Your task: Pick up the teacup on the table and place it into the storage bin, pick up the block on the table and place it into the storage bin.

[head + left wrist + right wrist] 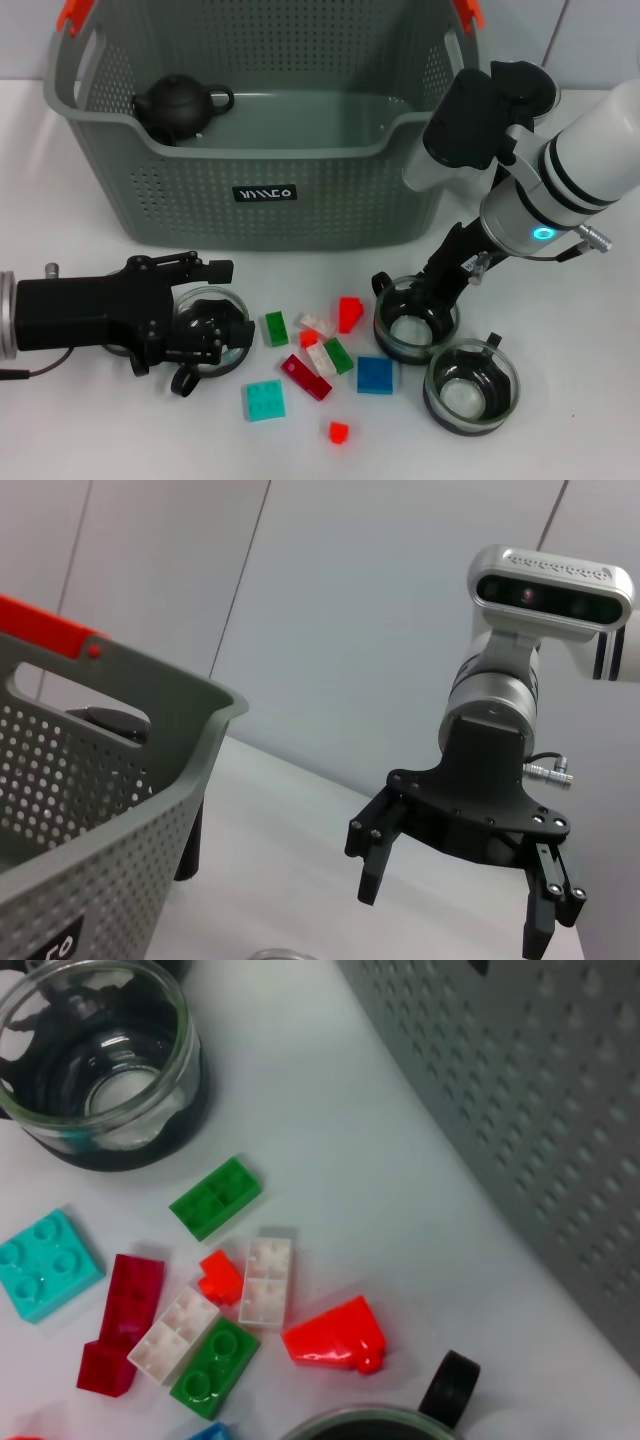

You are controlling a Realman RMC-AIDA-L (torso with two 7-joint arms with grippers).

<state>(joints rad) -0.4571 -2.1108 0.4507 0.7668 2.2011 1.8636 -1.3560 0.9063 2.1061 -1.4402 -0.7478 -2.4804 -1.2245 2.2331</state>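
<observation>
Nearest, an empty glass teacup [471, 387] stands alone. Two more teacups [416, 320] are straddled by the half-open right gripper [418, 296] and spread, unclenched left gripper [210, 335]. Loose blocks [320, 358] are scattered between. Farther back, a black teapot [178, 105] is held in the storage bin [262, 190].

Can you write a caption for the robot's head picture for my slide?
Two claws, left and right, reach glass teacups beside scattered blocks before the storage bin.

A white table [590, 440] stands against a pale grey panelled wall [350, 610] with thin dark seams.
</observation>
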